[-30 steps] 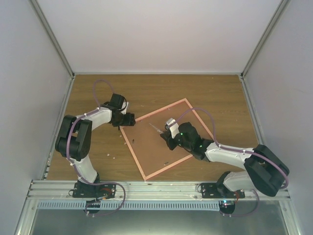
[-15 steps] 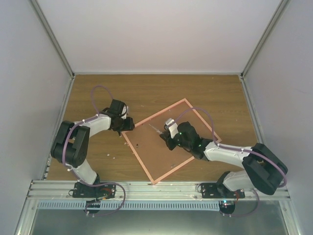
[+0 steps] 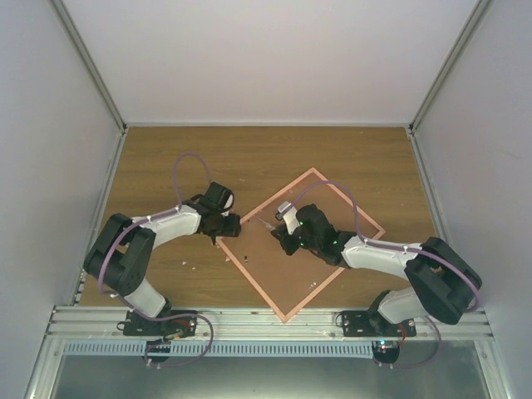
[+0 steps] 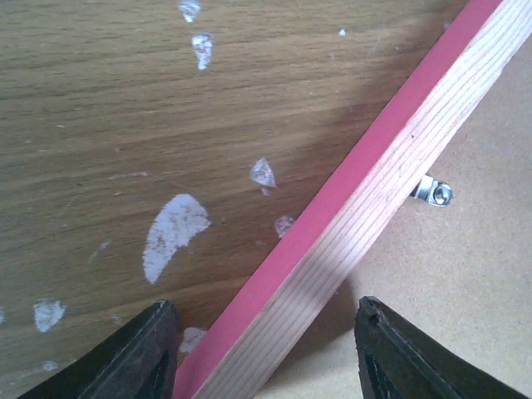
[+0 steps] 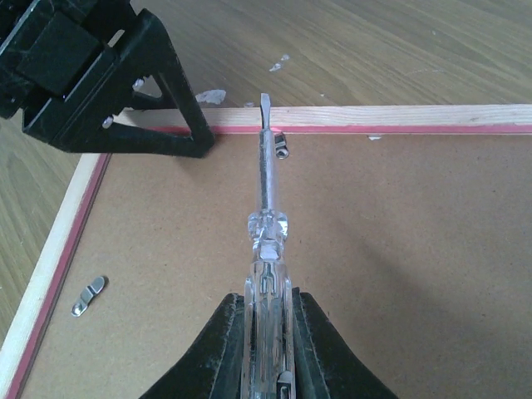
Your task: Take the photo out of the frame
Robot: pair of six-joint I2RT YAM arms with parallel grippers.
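The wooden table (image 3: 166, 158) carried the frame (image 3: 274, 278), which lay face down, turned like a diamond, between your two arms. Its brown fibreboard back (image 5: 399, 249) faced up inside the pink-red rail. The photo was nowhere in view; I judged it to be shut in beneath that board.

Your left gripper (image 4: 266, 332) stood wide open astride the frame's left rail, one finger over the table and one over the board. Whether either finger touched the wood, I could not tell. Your right gripper (image 5: 266, 324) was clamped on the clear handle of a flat-blade screwdriver (image 5: 266, 208). The blade lay over a small metal turn-clip (image 5: 281, 150) with its tip on the rail beyond. A second clip (image 5: 87, 295) lay on the board near the adjoining rail, and the left wrist camera showed one (image 4: 434, 192) just inside the rail it straddled.

The frame looked light and stiff, so it would probably skate on the table unless you pinned a rail. The print would likely be thin, bendable and easily marked, best taken by a bare edge or corner once the board was out.
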